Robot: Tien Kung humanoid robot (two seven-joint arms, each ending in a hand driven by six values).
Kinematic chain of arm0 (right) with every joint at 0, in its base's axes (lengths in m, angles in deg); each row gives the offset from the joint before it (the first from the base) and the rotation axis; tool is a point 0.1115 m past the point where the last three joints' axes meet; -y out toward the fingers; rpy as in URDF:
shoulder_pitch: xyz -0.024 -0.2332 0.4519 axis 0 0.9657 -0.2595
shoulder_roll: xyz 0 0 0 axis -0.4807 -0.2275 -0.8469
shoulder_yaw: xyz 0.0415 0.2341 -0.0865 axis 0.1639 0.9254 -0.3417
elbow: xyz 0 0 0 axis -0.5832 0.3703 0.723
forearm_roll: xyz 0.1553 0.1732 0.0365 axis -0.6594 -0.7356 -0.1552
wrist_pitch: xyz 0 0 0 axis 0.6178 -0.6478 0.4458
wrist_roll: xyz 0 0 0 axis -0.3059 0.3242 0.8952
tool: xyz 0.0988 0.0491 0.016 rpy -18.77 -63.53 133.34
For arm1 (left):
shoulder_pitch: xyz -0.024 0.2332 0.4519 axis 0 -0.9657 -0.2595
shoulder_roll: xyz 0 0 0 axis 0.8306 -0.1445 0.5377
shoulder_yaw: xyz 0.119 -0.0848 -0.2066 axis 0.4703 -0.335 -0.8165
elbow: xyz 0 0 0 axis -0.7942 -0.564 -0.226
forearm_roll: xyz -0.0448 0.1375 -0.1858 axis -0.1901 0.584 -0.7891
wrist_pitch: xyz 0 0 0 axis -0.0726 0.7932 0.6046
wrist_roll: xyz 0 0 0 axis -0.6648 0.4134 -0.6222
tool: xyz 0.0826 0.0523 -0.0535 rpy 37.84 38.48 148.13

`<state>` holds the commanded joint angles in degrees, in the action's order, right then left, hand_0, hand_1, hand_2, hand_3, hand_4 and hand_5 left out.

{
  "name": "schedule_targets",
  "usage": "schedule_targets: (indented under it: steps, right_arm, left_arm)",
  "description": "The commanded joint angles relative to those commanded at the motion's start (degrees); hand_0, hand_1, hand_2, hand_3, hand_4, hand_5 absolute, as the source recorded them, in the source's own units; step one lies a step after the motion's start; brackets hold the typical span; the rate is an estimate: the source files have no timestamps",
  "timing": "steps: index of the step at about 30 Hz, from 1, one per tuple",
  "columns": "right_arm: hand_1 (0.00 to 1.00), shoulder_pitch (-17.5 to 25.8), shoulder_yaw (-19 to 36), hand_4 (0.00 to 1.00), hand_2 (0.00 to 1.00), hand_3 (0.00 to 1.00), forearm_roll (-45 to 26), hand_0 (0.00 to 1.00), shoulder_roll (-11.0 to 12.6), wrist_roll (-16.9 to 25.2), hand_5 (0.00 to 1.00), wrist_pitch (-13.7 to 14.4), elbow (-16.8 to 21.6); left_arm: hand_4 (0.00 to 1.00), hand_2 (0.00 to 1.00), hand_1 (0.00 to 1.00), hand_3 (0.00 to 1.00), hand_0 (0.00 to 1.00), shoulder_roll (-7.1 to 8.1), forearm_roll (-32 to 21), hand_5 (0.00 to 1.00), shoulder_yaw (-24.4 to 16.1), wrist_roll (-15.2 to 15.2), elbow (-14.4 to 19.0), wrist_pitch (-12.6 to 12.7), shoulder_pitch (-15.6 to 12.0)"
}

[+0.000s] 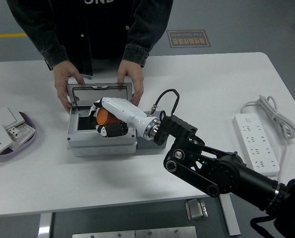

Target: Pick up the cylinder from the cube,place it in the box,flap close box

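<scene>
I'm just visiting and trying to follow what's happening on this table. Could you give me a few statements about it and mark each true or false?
1. The robot's right hand holds an orange cylinder over the open grey box. True.
2. A person's two hands hold the box's lid up at the far side. True.
3. The cylinder stands on the dark cube. False: it is in the hand above the box; only a little of the cube shows behind the arm.
4. The white power strip lies left of the box. False: it lies far right.
5. The purple tray is left of the box. True.
</scene>
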<state>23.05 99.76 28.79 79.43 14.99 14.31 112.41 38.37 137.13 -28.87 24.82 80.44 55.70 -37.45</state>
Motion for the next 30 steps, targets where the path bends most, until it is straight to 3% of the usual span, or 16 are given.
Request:
schedule_targets:
  steps: [6, 10, 11, 16, 17, 22, 23, 28, 29, 30]
  right_arm:
    - [0.351, -2.6, -1.3, 0.002, 0.334, 0.290, 2.5, 0.246, -0.2, -3.3, 0.002, -2.0, -0.9]
    - [0.351, -3.8, -2.1, 0.002, 0.334, 0.290, 2.2, 0.246, -0.2, -4.2, 0.002, -2.8, -1.4]
    - [0.390, -4.0, -2.3, 0.002, 0.399, 0.343, 2.0, 0.297, -0.2, -4.4, 0.002, -3.0, -1.6]
    - [0.390, -4.9, -2.9, 0.002, 0.399, 0.343, 1.8, 0.297, -0.2, -4.6, 0.002, -3.5, -2.4]
    - [0.651, -5.0, -3.0, 0.375, 0.616, 0.633, 2.0, 0.670, -0.2, -4.6, 0.002, -3.6, -2.5]
    - [0.651, -5.7, -3.3, 0.375, 0.616, 0.633, 3.4, 0.670, -0.2, -5.0, 0.002, -3.7, -3.2]
    - [0.698, -5.8, -3.4, 0.397, 0.694, 0.692, 3.6, 0.770, -0.2, -5.1, 0.207, -3.6, -3.4]
    - [0.698, -6.2, -3.8, 0.397, 0.694, 0.692, 4.3, 0.770, -0.2, -5.4, 0.207, -3.2, -4.2]
    - [0.731, -6.3, -3.9, 0.571, 0.745, 0.727, 4.3, 0.835, -0.2, -5.4, 0.243, -3.1, -4.3]
    - [0.731, -6.3, -4.1, 0.571, 0.745, 0.727, 4.4, 0.835, -0.2, -5.4, 0.243, -3.0, -4.4]
  left_arm:
    - [0.686, 0.586, 0.625, 0.638, 0.624, 0.03, 0.5, 0.208, -0.3, 0.1, 0.0, -0.1, 0.0]
    - [0.686, 0.586, 0.625, 0.638, 0.624, 0.12, 0.8, 0.208, -0.5, 0.1, 0.0, -0.2, 0.0]
    - [0.686, 0.585, 0.625, 0.638, 0.624, 0.16, 0.9, 0.208, -0.6, 0.1, 0.0, -0.2, 0.0]
    - [0.686, 0.585, 0.625, 0.638, 0.624, 0.23, 1.1, 0.208, -0.8, 0.1, 0.0, -0.2, 0.1]
    - [0.686, 0.585, 0.625, 0.638, 0.624, 0.22, 1.1, 0.208, -0.7, 0.1, 0.0, -0.2, 0.1]
    - [0.686, 0.585, 0.625, 0.638, 0.624, 0.20, 1.2, 0.208, -0.7, 0.1, 0.0, -0.3, 0.2]
    - [0.686, 0.585, 0.625, 0.637, 0.624, 0.21, 1.4, 0.207, -0.9, 0.2, 0.0, -0.3, 0.2]
    - [0.686, 0.585, 0.625, 0.637, 0.624, 0.28, 2.2, 0.207, -1.6, 0.3, 0.1, -0.3, 0.4]
    - [0.686, 0.585, 0.625, 0.637, 0.624, 0.30, 2.3, 0.207, -1.6, 0.4, 0.1, -0.3, 0.4]
    - [0.686, 0.585, 0.625, 0.637, 0.624, 0.32, 2.3, 0.207, -1.7, 0.4, 0.1, -0.3, 0.4]
